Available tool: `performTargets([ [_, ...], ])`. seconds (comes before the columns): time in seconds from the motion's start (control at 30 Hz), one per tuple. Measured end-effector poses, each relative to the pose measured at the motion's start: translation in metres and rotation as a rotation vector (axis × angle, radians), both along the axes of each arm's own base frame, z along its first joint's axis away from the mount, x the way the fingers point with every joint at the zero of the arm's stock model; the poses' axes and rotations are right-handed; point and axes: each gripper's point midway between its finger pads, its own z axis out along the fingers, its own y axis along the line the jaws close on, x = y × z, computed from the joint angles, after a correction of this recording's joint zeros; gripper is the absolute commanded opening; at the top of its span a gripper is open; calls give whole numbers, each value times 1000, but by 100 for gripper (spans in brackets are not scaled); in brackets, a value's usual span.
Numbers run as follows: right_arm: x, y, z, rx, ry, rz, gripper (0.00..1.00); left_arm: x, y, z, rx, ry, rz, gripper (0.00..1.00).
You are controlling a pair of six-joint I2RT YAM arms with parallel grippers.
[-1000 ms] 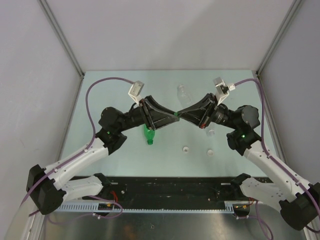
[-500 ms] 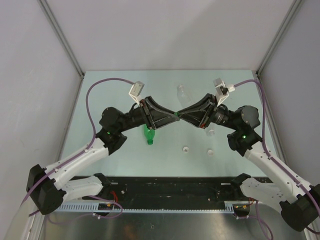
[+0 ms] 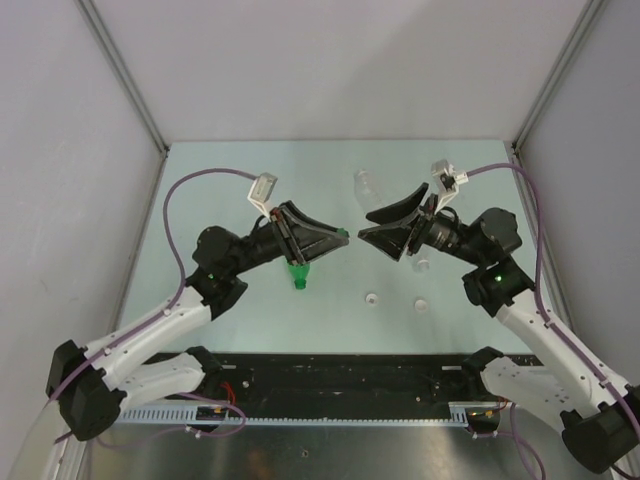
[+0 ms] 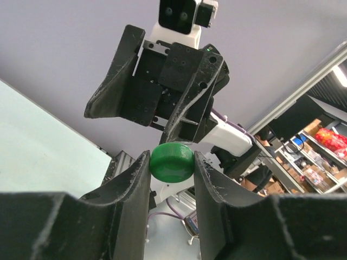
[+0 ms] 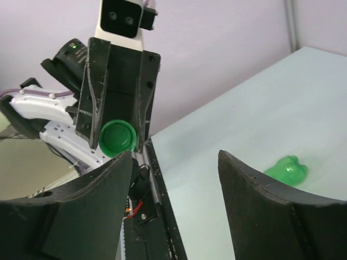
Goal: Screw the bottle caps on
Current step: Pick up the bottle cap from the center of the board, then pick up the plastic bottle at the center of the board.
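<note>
My left gripper (image 4: 172, 158) is shut on the dark green bottle cap (image 4: 172, 162), pinched between its fingertips in mid-air (image 3: 343, 234). My right gripper (image 3: 364, 224) faces it a short gap away, open with nothing between its fingers (image 5: 174, 157); from its wrist the cap (image 5: 116, 138) shows its hollow side. The green bottle (image 3: 298, 272) lies on the table below the left gripper, also seen as the green bottle (image 5: 286, 169). One clear bottle (image 3: 367, 185) lies at the back. Two white caps (image 3: 370, 297) (image 3: 420, 304) rest on the table.
A second clear bottle (image 3: 422, 264) is mostly hidden under the right arm. Grey walls close in the light green table (image 3: 200, 200) on three sides. A black rail (image 3: 340, 375) with the arm bases runs along the near edge.
The right gripper has opened and drawn back to the right. The left gripper keeps the cap and has shifted slightly left.
</note>
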Motion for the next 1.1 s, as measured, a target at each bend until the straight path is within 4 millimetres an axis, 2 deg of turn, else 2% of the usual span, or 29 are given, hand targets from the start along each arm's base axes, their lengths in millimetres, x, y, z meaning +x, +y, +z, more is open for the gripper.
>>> performTargets([
  [0.13, 5, -9, -3, -16, 14, -56, 84, 9, 8, -3, -1, 4, 42, 0],
  [0.2, 8, -13, -4, -21, 18, -82, 94, 15, 10, -9, 12, 15, 61, 0],
  [0.27, 11, -17, -6, -25, 26, -109, 98, 23, 13, -18, 41, 28, 89, 0],
  [0.33, 16, -21, -11, -41, 42, -143, 99, 33, 16, -31, 88, 41, 126, 0],
  [0.43, 27, -24, -32, -124, 84, -198, 99, 53, 28, -65, 222, 92, 242, 0],
  [0.5, 35, -20, -46, -211, 84, -227, 99, 63, 42, -89, 321, 130, 341, 0],
  [0.6, 45, -11, -71, -376, 17, -239, 99, 69, 69, -113, 425, 154, 486, 1],
  [0.77, 57, 0, -132, -744, -344, -97, 99, 68, 119, -152, 571, 204, 692, 0],
  [0.87, 59, 22, -168, -924, -603, 84, 99, 70, 143, -173, 648, 259, 789, 0],
  [0.97, 61, 46, -190, -1029, -829, 282, 100, 72, 168, -193, 704, 319, 886, 0],
  [1.1, 77, 77, -212, -1112, -1104, 500, 99, 73, 197, -214, 747, 388, 995, 0],
])
